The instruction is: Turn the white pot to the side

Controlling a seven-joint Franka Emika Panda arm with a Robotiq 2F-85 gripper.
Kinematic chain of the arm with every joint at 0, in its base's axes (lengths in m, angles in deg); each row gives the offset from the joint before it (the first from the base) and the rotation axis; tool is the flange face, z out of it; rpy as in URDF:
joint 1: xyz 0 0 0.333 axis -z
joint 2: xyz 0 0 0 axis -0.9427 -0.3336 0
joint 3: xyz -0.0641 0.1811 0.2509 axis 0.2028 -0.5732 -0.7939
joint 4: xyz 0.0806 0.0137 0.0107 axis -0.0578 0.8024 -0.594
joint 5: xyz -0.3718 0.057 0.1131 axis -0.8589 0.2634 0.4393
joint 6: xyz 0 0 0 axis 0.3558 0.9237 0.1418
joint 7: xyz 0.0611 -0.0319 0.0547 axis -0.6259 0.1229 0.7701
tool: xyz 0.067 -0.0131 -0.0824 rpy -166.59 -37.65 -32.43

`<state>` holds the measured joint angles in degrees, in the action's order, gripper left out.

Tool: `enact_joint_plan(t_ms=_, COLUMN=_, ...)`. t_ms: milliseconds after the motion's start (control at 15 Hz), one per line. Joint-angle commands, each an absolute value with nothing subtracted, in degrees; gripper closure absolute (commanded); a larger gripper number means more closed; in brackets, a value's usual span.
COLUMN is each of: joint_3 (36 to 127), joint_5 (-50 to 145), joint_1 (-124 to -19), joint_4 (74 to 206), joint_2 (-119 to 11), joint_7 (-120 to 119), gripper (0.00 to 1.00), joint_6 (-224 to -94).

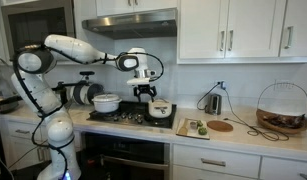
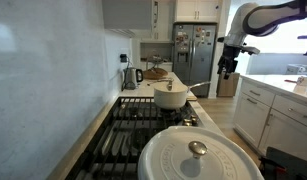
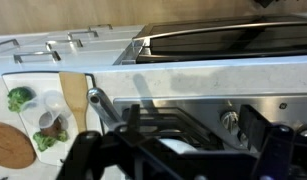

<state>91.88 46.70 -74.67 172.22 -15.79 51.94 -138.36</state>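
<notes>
A: Two white vessels stand on the stove (image 1: 128,117) in an exterior view. Which one is it?

B: The white pot (image 1: 159,110), squat with a light lid, at the end of the stove nearest the cutting board (image 1: 193,127). The wider bowl-shaped pot (image 1: 106,102) sits toward the opposite end.

A: And the gripper (image 1: 143,93)?

B: It hangs over the stove, just above and beside the white pot, apart from it. Its jaws stand apart with nothing between them.

A: What about an exterior view looking down the stove (image 2: 118,130)?

B: A large white lid (image 2: 198,160) fills the near end of the stove. The white pot (image 2: 173,96) stands upright at the far end. The gripper (image 2: 228,68) hangs off to the right, clear of the pot. I cannot tell its opening from there.

A: Wrist view?

B: Blurred dark fingers (image 3: 93,155) spread wide across the bottom, empty. Beyond them are the stove's knobs (image 3: 230,121). Off the stove's side lies the cutting board (image 3: 38,88) with broccoli (image 3: 18,97). I cannot make out the pot for certain.
</notes>
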Motion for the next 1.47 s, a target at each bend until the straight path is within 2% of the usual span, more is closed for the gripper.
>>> enact_joint_plan(t_ms=0, joint_3=91.54, joint_5=48.64, joint_1=-74.56, joint_4=165.18, joint_2=-22.03, joint_7=62.70, gripper=0.00, joint_6=-137.23)
enact_joint_plan(t_ms=733, joint_3=87.96, joint_5=51.56, joint_1=-71.61, joint_4=152.72, joint_2=-36.05, joint_7=87.17, gripper=0.00, joint_6=-133.87)
enact_joint_plan(t_ms=1400, joint_3=82.27, joint_5=51.07, joint_1=-67.94, joint_4=138.66, joint_2=-49.77, joint_7=90.61, gripper=0.00, joint_6=-129.59)
